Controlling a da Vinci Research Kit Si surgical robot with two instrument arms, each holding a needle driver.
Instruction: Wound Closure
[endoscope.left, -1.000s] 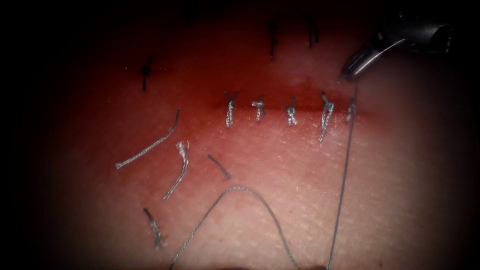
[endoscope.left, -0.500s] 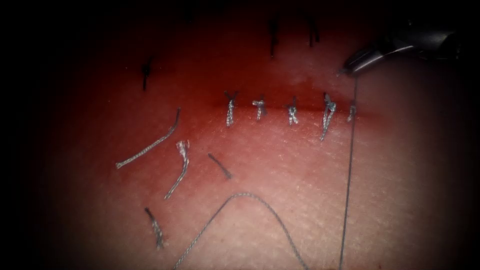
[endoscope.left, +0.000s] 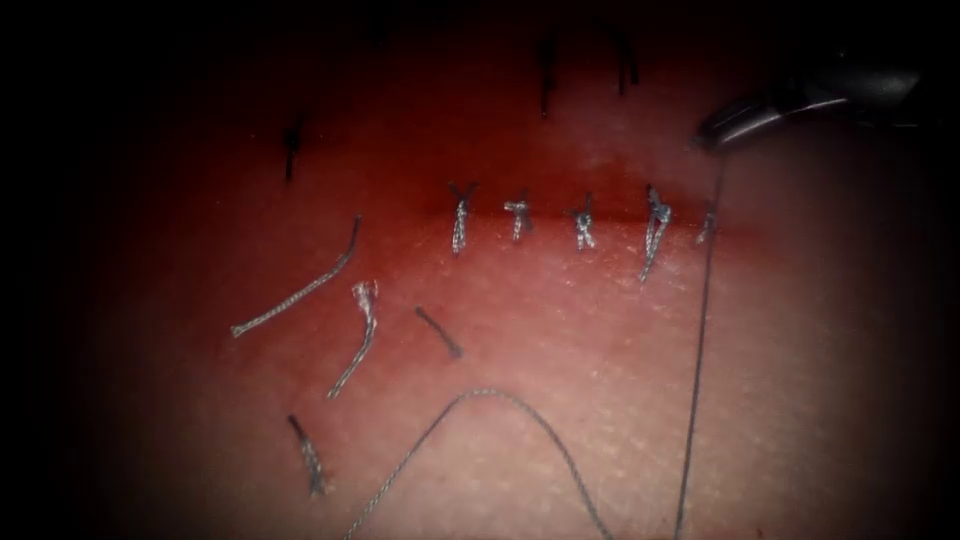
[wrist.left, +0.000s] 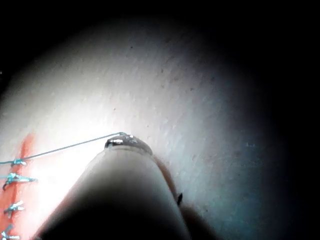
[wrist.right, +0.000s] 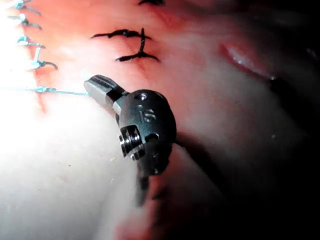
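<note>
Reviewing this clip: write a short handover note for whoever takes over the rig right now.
Right pincer: shut on the thread, above the cut's right end.
Left pincer: the thread runs taut to its tip.
Done: four tied stitches along the cut, tails trimmed; cut ends of thread lie on the tissue below.
Left: the fifth stitch, at the right end, has its thread uncut.

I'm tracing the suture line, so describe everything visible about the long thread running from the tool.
The thread is thin, grey and braided-looking. It runs taut and nearly straight from the right tool, whose jaws are shut on its end, down past the rightmost stitch of the cut, across the tissue to the endoscope view's lower edge.
</note>
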